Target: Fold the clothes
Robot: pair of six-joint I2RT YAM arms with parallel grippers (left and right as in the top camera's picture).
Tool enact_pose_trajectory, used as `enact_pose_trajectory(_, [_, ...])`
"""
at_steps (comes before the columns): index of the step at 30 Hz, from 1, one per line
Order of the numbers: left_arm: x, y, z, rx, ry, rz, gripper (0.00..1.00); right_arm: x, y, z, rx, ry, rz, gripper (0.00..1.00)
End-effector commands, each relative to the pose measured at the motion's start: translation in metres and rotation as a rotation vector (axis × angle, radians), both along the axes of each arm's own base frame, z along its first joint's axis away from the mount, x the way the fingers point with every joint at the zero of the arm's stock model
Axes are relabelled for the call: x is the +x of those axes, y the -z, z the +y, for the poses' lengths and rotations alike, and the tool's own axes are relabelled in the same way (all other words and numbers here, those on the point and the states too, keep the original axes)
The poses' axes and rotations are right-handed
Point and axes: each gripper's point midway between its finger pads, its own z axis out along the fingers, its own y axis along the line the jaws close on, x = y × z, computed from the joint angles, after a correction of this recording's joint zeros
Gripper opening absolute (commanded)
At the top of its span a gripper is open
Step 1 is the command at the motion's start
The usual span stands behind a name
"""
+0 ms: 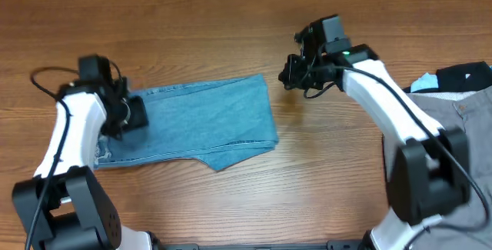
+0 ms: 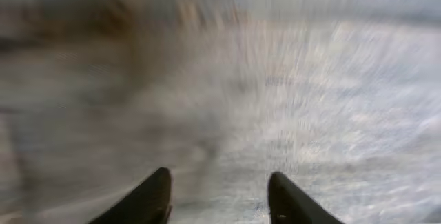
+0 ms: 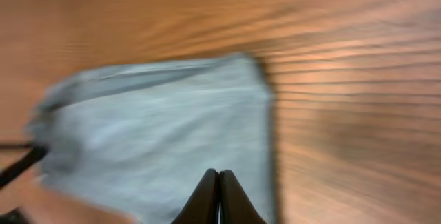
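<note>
The clothes, a pair of light-blue jeans [image 1: 204, 123], lie folded into a flat block on the wooden table, left of centre. My left gripper [image 1: 132, 115] is over their left end. The left wrist view is badly blurred, but there the left gripper [image 2: 219, 186] stands open, with pale denim [image 2: 331, 100] beneath and nothing between the fingers. My right gripper [image 1: 290, 73] hangs over bare wood just past the jeans' upper right corner. Seen from the right wrist, this gripper [image 3: 219, 182] is shut and empty, with the jeans [image 3: 158, 127] below and ahead of it.
A grey garment [image 1: 453, 119] lies at the table's right edge, with a black item [image 1: 465, 77] behind it. Bare wooden tabletop [image 1: 330, 150] spreads between the jeans and the right arm's base.
</note>
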Motion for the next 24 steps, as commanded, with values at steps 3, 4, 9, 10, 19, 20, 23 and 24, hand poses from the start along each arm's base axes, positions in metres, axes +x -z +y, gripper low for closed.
enact_pose_trajectory(3, [0.007, -0.032, 0.040, 0.123, -0.075, -0.049, 0.62, -0.031, -0.014, 0.031, 0.070, -0.063, 0.064, 0.04])
enact_pose_trajectory(4, [0.004, -0.031, 0.046, 0.119, -0.106, -0.046, 0.66, -0.036, -0.010, 0.035, 0.069, -0.064, 0.081, 0.04])
enact_pose_trajectory(9, [-0.005, -0.030, 0.069, 0.038, -0.224, -0.057, 0.80, -0.059, 0.019, 0.055, 0.027, -0.069, 0.157, 0.04])
enact_pose_trajectory(10, [-0.007, -0.030, 0.072, 0.022, -0.241, -0.058, 0.80, -0.062, 0.029, 0.054, 0.002, -0.032, 0.184, 0.04])
enact_pose_trajectory(19, [-0.010, -0.033, 0.080, -0.056, -0.267, -0.092, 0.80, -0.076, 0.137, 0.033, -0.106, 0.287, 0.433, 0.04])
enact_pose_trajectory(20, [-0.010, -0.033, 0.080, -0.056, -0.265, -0.091, 0.80, -0.076, 0.146, 0.026, -0.126, 0.326, 0.458, 0.04])
enact_pose_trajectory(23, [-0.010, -0.033, 0.080, -0.056, -0.265, -0.090, 0.80, -0.080, 0.164, -0.004, -0.199, 0.471, 0.541, 0.04])
enact_pose_trajectory(24, [-0.010, -0.033, 0.080, -0.057, -0.265, -0.089, 0.80, -0.080, 0.166, -0.014, -0.215, 0.506, 0.558, 0.04])
